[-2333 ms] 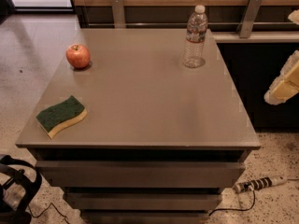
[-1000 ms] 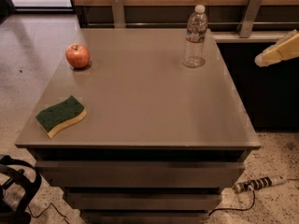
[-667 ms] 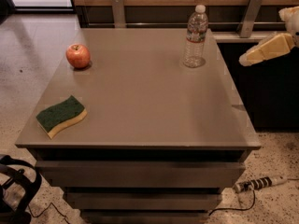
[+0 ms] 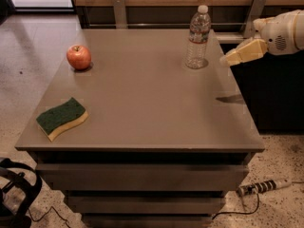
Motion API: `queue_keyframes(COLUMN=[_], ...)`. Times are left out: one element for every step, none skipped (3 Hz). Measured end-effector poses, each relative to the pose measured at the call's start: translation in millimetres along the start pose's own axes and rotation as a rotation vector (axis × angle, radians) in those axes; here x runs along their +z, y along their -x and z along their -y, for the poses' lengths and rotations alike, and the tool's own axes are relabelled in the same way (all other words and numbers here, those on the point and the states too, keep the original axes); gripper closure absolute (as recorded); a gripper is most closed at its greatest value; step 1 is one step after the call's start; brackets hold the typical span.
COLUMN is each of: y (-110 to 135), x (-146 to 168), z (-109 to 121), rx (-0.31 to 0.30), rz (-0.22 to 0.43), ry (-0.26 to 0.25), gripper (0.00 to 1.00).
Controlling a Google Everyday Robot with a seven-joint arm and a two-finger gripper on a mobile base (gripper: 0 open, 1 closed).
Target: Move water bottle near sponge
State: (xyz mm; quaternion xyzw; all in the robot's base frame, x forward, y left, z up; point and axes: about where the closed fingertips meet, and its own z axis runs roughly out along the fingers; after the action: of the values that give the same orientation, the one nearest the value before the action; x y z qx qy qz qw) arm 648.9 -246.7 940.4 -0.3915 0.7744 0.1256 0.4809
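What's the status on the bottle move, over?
Gripper right of water bottle, apart. Water bottle upright at far edge; sponge front left. Apple far left, off the path.

**Q:** Where does the gripper [image 4: 231, 57] sit?

**A:** It hangs in the air just to the right of the water bottle [image 4: 197, 37] as the camera sees it, level with the bottle's lower half and not touching it.

**Q:** And the arm?

**A:** The white arm [image 4: 284, 30] reaches in from farther right of the bottle. The tan gripper slopes down from the wrist, its tip pointing at the bottle.
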Motion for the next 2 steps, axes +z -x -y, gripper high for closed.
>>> queue_keyframes(y=[1,0], x=[22,38], z=[3,14], rx=[0.028,0.051], rz=[0.081,0.168], ry=[0.029,0.043], gripper=[0.0,0.0])
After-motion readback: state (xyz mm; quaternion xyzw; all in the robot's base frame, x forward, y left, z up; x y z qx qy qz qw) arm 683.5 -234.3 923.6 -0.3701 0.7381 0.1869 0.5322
